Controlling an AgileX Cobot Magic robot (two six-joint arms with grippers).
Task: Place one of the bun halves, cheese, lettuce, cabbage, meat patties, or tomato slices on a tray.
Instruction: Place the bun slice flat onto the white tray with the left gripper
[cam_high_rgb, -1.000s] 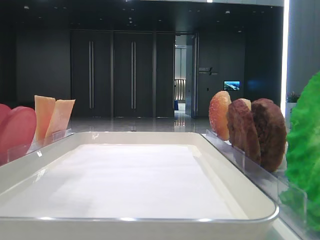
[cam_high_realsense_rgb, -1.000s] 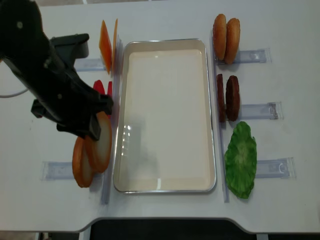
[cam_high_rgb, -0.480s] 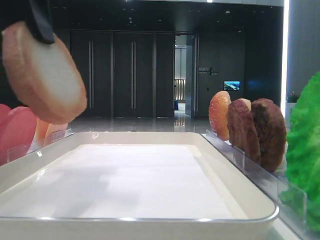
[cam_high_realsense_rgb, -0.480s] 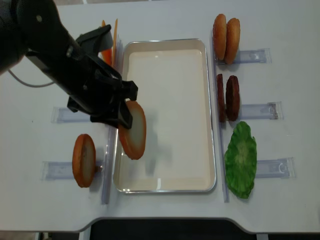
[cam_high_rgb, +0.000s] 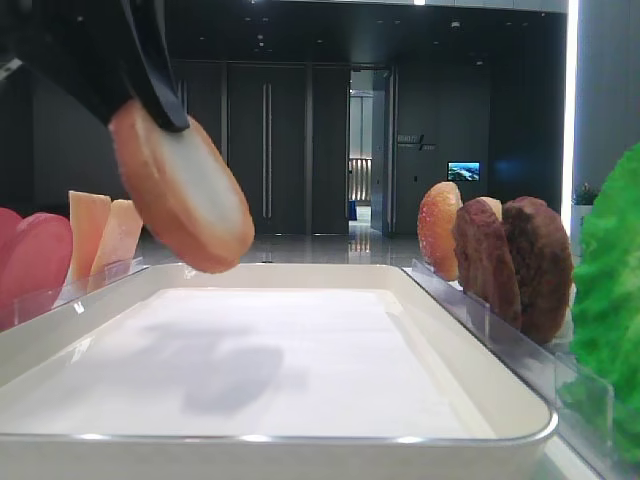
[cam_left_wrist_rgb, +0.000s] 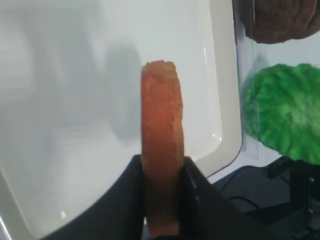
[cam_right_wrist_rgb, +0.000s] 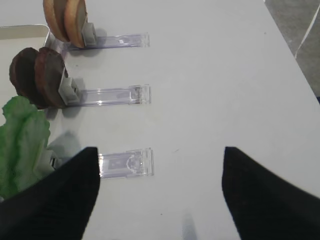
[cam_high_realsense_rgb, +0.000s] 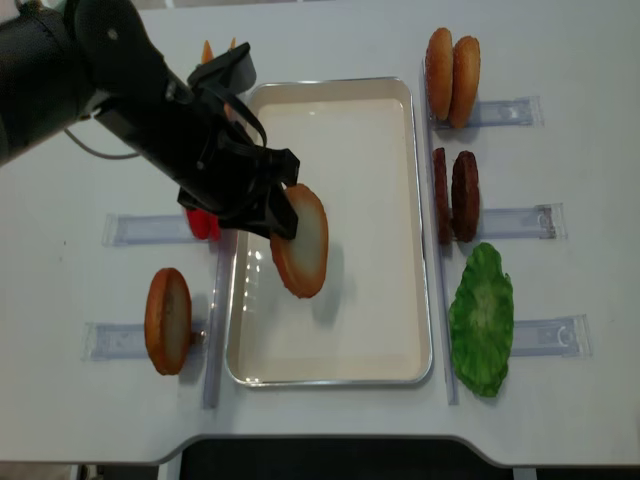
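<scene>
My left gripper (cam_high_realsense_rgb: 278, 212) is shut on a bun half (cam_high_realsense_rgb: 302, 240), a golden disc with a pale cut face. It hangs tilted in the air above the middle of the cream-white tray (cam_high_realsense_rgb: 421, 200). In the left wrist view the bun half (cam_left_wrist_rgb: 162, 135) stands edge-on between the dark fingers (cam_left_wrist_rgb: 127, 200), over the tray floor (cam_left_wrist_rgb: 75, 100). The high exterior view shows the bun half (cam_high_rgb: 185, 195) well above the tray (cam_high_rgb: 300, 350). My right gripper (cam_right_wrist_rgb: 160, 152) is open over bare table, right of the lettuce (cam_right_wrist_rgb: 22, 135). Cabbage is out of view.
Another bun half (cam_high_realsense_rgb: 167, 320) stands in the rack left of the tray. Cheese (cam_high_realsense_rgb: 215, 50) and tomato slices (cam_high_realsense_rgb: 203, 225) peek out behind my left arm. Right of the tray stand two bun halves (cam_high_realsense_rgb: 452, 66), meat patties (cam_high_realsense_rgb: 455, 195) and lettuce (cam_high_realsense_rgb: 482, 318).
My left gripper has lifted the bun half away from the left rack and carried it rightward over the tray. One bun half stays in that rack.
</scene>
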